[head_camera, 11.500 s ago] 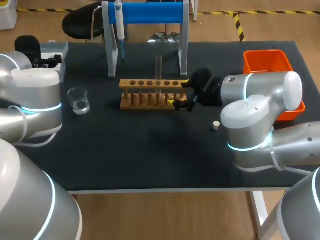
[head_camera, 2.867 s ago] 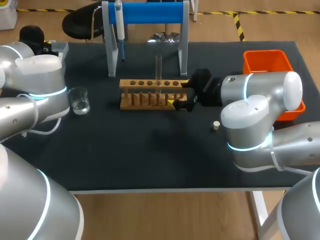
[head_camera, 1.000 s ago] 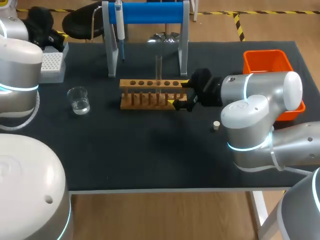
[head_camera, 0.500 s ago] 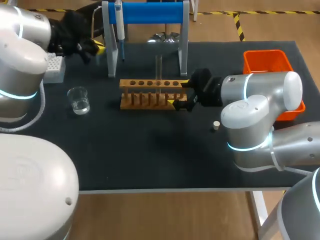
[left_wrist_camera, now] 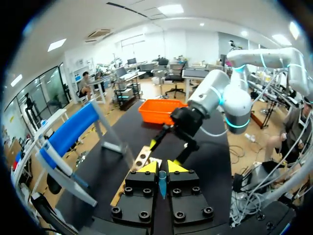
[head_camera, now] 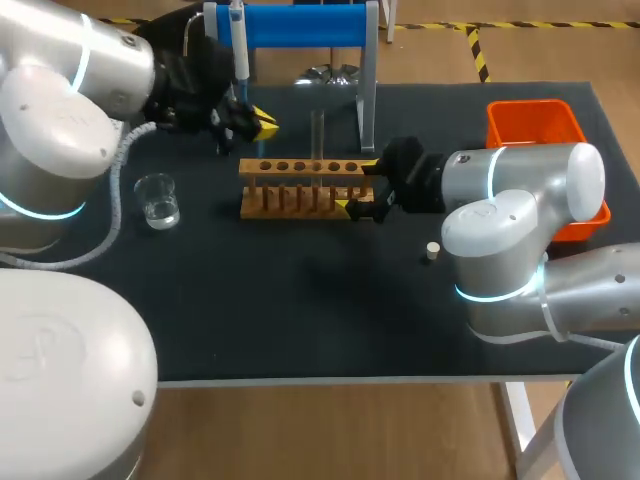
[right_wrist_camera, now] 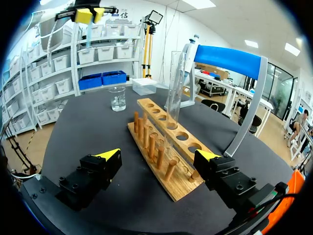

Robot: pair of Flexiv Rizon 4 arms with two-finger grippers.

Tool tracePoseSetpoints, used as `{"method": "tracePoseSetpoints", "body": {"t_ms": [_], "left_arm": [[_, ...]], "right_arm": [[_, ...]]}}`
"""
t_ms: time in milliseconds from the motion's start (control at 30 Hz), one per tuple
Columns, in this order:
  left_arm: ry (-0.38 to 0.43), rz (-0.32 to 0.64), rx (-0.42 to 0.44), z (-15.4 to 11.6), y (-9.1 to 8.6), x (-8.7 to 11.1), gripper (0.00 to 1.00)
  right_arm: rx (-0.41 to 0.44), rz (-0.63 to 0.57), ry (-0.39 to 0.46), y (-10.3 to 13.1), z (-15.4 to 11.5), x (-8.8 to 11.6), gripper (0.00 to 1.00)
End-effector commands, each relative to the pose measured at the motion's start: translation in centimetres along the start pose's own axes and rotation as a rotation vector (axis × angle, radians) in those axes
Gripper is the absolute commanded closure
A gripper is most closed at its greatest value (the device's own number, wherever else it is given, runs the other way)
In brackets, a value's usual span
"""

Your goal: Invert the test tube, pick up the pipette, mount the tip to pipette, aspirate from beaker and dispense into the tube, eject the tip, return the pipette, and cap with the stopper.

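Tip [left_wrist_camera: 162, 185] held near the blue stand [head_camera: 300, 25].
Our left fingers [left_wrist_camera: 149, 168] pinch it upright, narrow end down; our right fingers [right_wrist_camera: 108, 155] gape wide at the rack [right_wrist_camera: 161, 147] end.

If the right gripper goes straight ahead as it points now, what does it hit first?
Most likely the wooden rack: its near end lies between the right gripper's open fingers, apparently apart from both. The upright test tube stands further along.
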State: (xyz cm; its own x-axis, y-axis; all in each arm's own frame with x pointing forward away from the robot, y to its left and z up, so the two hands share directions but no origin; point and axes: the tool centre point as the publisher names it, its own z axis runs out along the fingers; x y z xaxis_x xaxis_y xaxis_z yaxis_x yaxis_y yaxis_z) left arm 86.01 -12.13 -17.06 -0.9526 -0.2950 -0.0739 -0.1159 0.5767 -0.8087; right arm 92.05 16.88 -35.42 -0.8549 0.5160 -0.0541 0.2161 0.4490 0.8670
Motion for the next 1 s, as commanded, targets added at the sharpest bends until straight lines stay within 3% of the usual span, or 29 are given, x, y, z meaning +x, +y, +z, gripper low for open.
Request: {"method": "tracePoseSetpoints", "body": {"t_ms": [33, 467, 767, 1000], "left_arm": [[0.021, 0.006, 0.075, 1.5, -0.6, 1.1, 1.00], [0.080, -0.028, 0.084, 3.1, -2.1, 4.1, 1.00], [0.164, -0.054, 0.096, 3.1, -1.9, 4.2, 1.00], [0.164, -0.054, 0.096, 3.1, -1.9, 4.2, 1.00]], "right_arm": [[0.001, 0.000, 0.001, 0.0, 0.0, 0.0, 0.00], [0.001, 0.000, 0.001, 0.0, 0.0, 0.0, 0.00], [0.001, 0.000, 0.001, 0.0, 0.0, 0.0, 0.00], [0.001, 0.000, 0.001, 0.0, 0.0, 0.0, 0.00]]}}
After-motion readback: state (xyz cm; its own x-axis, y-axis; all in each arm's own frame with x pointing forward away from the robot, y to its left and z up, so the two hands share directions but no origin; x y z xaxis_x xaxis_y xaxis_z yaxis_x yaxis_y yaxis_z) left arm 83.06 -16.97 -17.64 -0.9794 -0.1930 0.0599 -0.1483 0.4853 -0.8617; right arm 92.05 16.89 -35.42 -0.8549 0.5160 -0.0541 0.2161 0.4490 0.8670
